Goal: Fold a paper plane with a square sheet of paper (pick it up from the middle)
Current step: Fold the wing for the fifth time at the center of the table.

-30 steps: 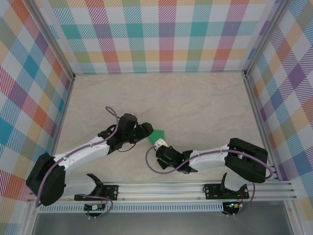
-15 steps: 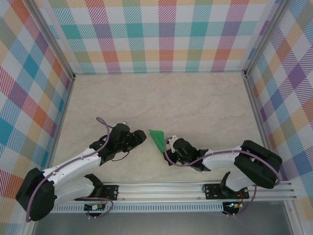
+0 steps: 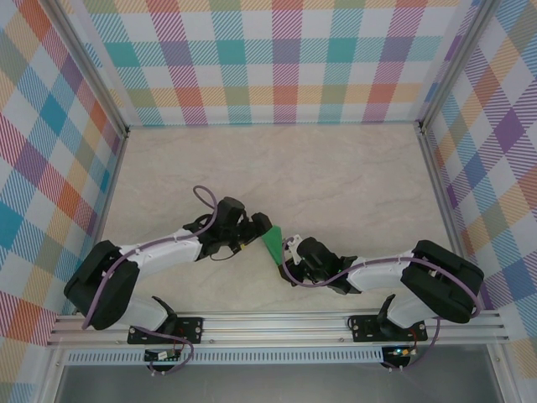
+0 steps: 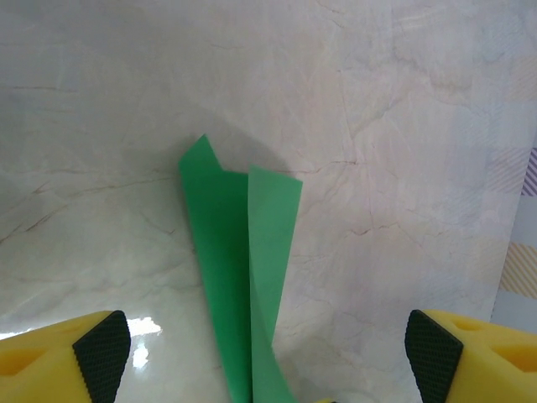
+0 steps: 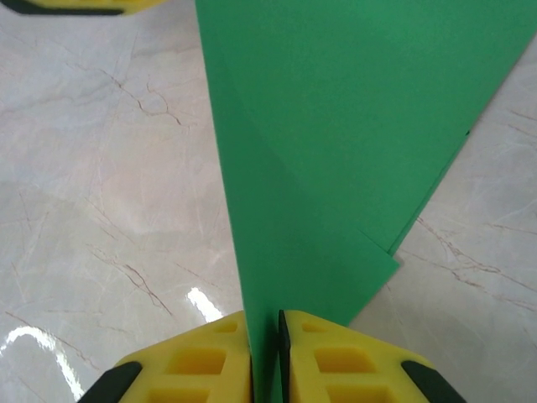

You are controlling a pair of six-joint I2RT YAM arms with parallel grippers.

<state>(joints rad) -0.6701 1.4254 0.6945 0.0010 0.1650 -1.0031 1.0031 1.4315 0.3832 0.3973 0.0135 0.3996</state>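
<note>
The square sheet of paper [image 3: 271,242], creased into a narrow green dart, is standing on edge in the right gripper [image 5: 265,323].

The right gripper's yellow pads are pressing together on the dart's narrow end. Just across from the right gripper, the left gripper [image 4: 267,346] is moving in with jaws spread wide, one pad on each side of the loose flaps. Beneath the right gripper is the marble-look table [image 3: 352,168]; whether the paper is touching it is unclear. The sheet is looking featherlight, thin and floppy, its smooth faces probably slipping in a loose pinch and its creases spoiling under a crushing one. I am judging the best hold to be across the layered spine near the middle.
</note>
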